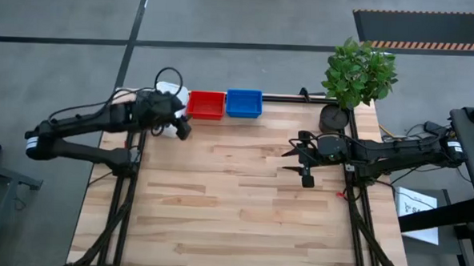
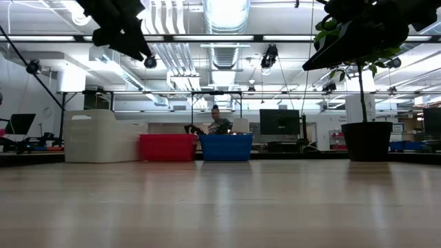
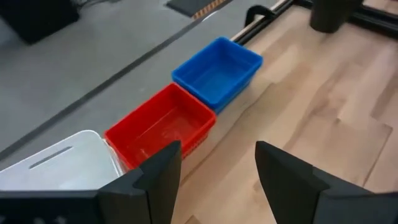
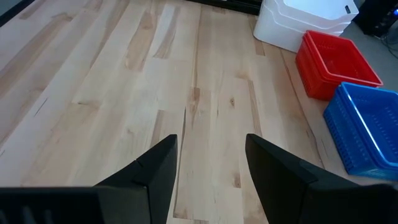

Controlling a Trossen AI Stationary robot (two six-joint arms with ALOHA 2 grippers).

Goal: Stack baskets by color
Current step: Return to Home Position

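L gripper [image 3: 217,163] open, empty, by white stack [image 3: 62,165] — red stack [image 3: 158,127], blue stack [image 3: 217,71] alongside; R gripper [image 4: 211,152] open.

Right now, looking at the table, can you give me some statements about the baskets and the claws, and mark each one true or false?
1. The red baskets stand between the white baskets and the blue baskets. True.
2. The left claw holds a white basket. False: it is open and empty, near the white baskets.
3. The right claw is open and empty. True.
4. The blue baskets sit at the middle of the table. False: they are at its far edge.
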